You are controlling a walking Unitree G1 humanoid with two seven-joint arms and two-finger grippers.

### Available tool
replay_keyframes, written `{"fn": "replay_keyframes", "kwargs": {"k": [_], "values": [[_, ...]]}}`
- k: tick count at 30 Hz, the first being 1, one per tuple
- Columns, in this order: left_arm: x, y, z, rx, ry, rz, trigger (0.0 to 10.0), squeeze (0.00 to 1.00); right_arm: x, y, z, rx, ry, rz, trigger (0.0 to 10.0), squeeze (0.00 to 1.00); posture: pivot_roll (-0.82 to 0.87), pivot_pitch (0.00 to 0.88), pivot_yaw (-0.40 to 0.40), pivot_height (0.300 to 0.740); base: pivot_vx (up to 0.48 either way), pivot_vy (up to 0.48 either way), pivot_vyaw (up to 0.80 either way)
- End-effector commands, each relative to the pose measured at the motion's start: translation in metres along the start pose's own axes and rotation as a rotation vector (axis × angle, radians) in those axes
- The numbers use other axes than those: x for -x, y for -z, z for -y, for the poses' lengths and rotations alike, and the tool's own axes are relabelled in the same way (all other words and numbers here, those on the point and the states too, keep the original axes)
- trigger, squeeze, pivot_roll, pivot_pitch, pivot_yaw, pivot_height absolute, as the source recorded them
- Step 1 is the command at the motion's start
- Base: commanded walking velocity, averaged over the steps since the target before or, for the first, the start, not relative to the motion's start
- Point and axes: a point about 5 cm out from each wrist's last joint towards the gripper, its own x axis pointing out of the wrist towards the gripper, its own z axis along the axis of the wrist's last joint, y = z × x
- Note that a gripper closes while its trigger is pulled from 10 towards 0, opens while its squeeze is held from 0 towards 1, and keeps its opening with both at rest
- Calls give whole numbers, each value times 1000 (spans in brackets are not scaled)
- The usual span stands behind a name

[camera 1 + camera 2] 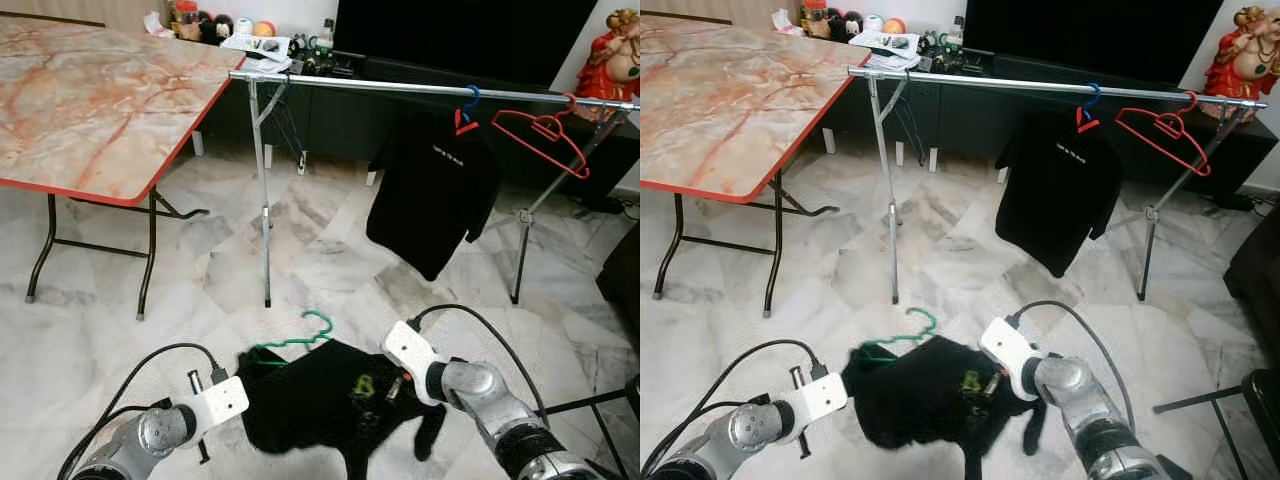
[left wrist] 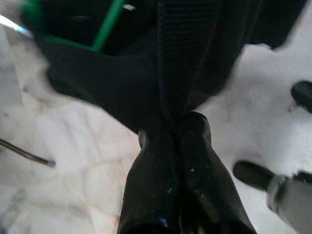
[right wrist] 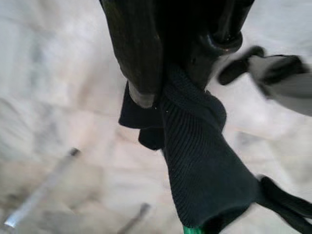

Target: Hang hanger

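A black shirt (image 1: 325, 400) on a green hanger (image 1: 312, 334) hangs low over the marble floor, held between both arms. My left gripper (image 2: 171, 136) is shut on the shirt's ribbed edge at its left side, with the green hanger (image 2: 106, 27) just beyond. On the shirt's right side, my right gripper (image 3: 168, 85) is shut on a fold of the black fabric (image 3: 200, 165). The metal clothes rail (image 1: 400, 88) runs across well above and beyond the shirt.
Another black shirt (image 1: 432, 190) hangs on the rail, with an empty red hanger (image 1: 545, 135) to its right. The rail's legs (image 1: 264, 210) stand on the floor ahead. A marble-topped folding table (image 1: 90, 95) is at the left, and a dark TV cabinet (image 1: 350, 110) stands behind.
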Motion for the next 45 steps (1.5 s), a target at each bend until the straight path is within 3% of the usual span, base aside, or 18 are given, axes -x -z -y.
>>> {"fn": "replay_keyframes", "kwargs": {"k": [1,8,13,18,21,27,34,36,37,38,39,40,42,43,44,45], "values": [[1,15,16,-2,96,-87,0,0,10,-8,8,-8,8,74,10000,0,72,111,-139,740,0,0,0],[0,13,27,13,191,-71,0,0,16,-13,3,-12,-148,118,10000,0,73,104,-139,740,0,0,0],[-1,9,25,9,191,-60,0,0,19,-7,-7,49,-274,50,10000,0,79,98,-139,740,0,0,0],[-2,5,20,49,168,-55,0,0,17,-13,3,26,-173,71,10000,0,80,96,-139,740,0,0,0],[-3,13,16,65,103,-147,0,0,14,-20,13,-32,-41,99,10000,0,78,96,-139,740,0,0,0],[0,26,14,115,36,-260,0,0,12,-18,18,-91,56,95,10000,0,81,100,-141,740,0,0,0],[0,31,21,237,75,-318,0,0,10,-23,20,-141,125,157,10000,0,77,103,-141,740,0,0,0],[-2,28,26,362,125,-302,0,0,9,-24,21,-166,143,173,10000,0,75,104,-141,740,0,0,0],[-2,28,26,362,125,-302,0,0,9,-24,21,-166,143,173,10000,0,75,104,-141,740,0,0,0],[-4,23,20,381,84,-263,1059,0,7,-22,18,-150,113,158,10000,0,75,106,-142,740,0,0,0],[-4,20,15,392,51,-244,3686,0,6,-21,15,-139,88,151,10000,0,78,107,-143,740,0,0,0],[-4,18,12,400,29,-233,3686,0,5,-21,13,-132,72,147,10000,0,78,107,-143,740,0,0,0],[-5,15,6,413,-14,-208,9020,0,4,-20,10,-122,57,146,10000,0,80,108,-143,740,0,0,0],[-5,13,4,417,-34,-190,10000,0,3,-20,10,-122,58,147,10000,0,80,108,-143,740,0,0,0],[-5,10,0,423,-55,-163,10000,608,2,-21,9,-122,62,152,10000,0,80,110,-145,740,0,0,0],[-5,8,-1,415,-59,-147,10000,1000,1,-22,9,-124,65,158,10000,0,80,110,-145,740,0,0,0]]}}
